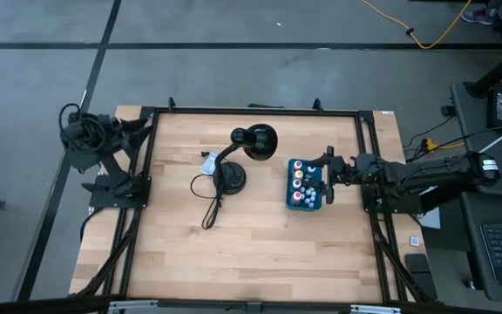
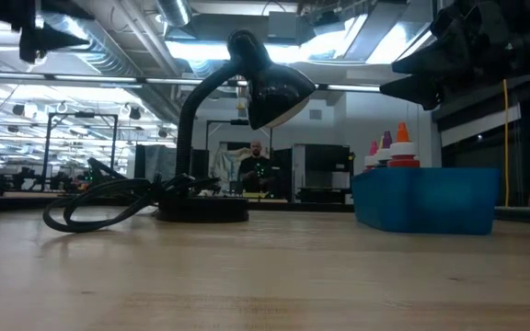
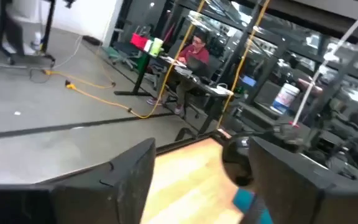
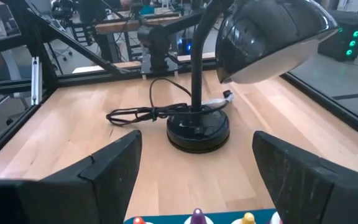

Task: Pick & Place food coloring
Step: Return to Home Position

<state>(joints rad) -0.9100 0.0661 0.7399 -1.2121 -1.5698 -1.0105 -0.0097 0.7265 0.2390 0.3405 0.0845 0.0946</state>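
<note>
Food coloring bottles stand packed upright in the blue bin, caps up, with a few coloured tips showing over its rim in the low view. My right gripper hangs above the side of the bin nearest my right arm's base, fingers spread wide with nothing between them. That is the relation the coming move turns on: the bottles lie just below and ahead of that gripper. I judge that the way home runs straight back along my own arm toward the table's right edge, away from them (rising a little first would keep the fingertips off the tallest caps). The bin's long side runs crosswise to my reach. My right arm is much the nearer one. My left gripper is moving, folded, at the far left edge of the table, well apart from everything, its fingers also parted and empty. The black desk lamp stands near the bin, on the side away from my right arm, and its cord trails off on the lamp's far side from the bin; neither lies on the retreat path. A small whitish piece sits by the lamp's base, and I cannot tell what it is.
</note>
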